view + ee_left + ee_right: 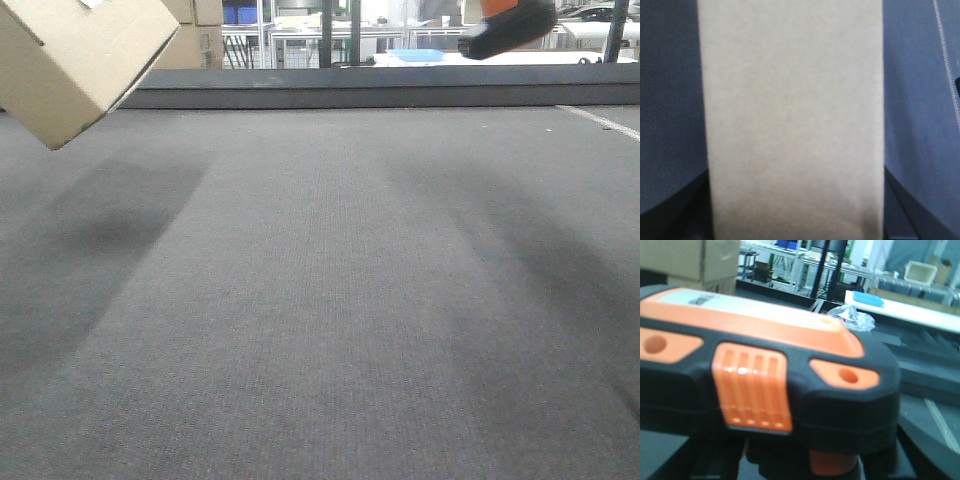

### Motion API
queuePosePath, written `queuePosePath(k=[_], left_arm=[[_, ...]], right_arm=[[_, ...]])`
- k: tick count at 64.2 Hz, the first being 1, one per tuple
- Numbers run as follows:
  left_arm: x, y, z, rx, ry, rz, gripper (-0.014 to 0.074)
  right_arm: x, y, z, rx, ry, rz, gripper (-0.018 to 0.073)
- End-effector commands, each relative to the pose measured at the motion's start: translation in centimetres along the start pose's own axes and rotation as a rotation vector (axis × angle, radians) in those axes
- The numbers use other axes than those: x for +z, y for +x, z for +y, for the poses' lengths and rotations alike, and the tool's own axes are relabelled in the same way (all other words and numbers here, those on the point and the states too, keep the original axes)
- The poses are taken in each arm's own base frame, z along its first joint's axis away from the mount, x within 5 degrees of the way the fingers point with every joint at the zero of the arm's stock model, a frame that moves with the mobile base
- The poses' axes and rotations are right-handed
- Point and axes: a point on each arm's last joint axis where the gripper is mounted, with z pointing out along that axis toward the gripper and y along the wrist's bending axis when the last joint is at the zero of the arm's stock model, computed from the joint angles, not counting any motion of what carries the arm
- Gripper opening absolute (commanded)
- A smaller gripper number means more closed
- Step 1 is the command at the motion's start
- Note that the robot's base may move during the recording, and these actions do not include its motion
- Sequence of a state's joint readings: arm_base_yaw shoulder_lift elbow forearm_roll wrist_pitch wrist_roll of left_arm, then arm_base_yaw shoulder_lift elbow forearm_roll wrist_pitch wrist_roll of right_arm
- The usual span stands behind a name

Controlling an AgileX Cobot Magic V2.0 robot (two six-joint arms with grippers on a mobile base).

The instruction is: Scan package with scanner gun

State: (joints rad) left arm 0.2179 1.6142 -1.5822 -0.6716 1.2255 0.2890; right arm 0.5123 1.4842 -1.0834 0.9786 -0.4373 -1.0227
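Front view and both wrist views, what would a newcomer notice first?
A tilted brown package hangs in the air at the front view's top left and fills the left wrist view. The orange-and-black scanner gun looms across the right wrist view. Below both lies a grey mat.

Left, package (pixel 85 60); right, scanner gun (pixel 505 30).

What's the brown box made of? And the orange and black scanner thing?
The package looks like cardboard: plain, dull brown with sharp folded edges and no shine. The scanner gun seems to be hard moulded plastic in orange and black. A small bright glint on its ribbed orange panel suggests a smooth, slightly glossy finish.
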Motion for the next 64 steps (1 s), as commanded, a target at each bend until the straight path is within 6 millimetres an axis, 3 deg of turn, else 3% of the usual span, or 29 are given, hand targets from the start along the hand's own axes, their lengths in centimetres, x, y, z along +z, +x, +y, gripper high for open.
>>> queuePosePath(k=[1,13,33,42,55,64], left_arm=[[-0.3,0.0,-0.5,0.006,0.019,-0.017,-0.0111],[-0.3,0.0,-0.5,0.006,0.019,-0.017,-0.0111],[-0.3,0.0,-0.5,0.006,0.019,-0.017,-0.0111],[-0.3,0.0,-0.5,0.006,0.019,-0.017,-0.0111],[-0.3,0.0,-0.5,0.006,0.019,-0.017,-0.0111],[-0.3,0.0,-0.5,0.005,0.02,-0.017,-0.0111]], right_arm=[[-1.1,-2.0,-1.4,0.09,0.079,-0.078,-0.0162],[-2.2,-1.3,-1.8,0.221,0.081,-0.085,-0.0162],[-3.3,3.7,-1.9,0.327,0.092,-0.08,-0.0163],[-3.7,5.1,-2.2,0.284,0.033,-0.118,-0.0163],[-4.1,6.6,-4.0,0.265,0.116,-0.187,-0.0163],[-3.5,7.9,-3.3,0.232,0.072,-0.198,-0.0163]])
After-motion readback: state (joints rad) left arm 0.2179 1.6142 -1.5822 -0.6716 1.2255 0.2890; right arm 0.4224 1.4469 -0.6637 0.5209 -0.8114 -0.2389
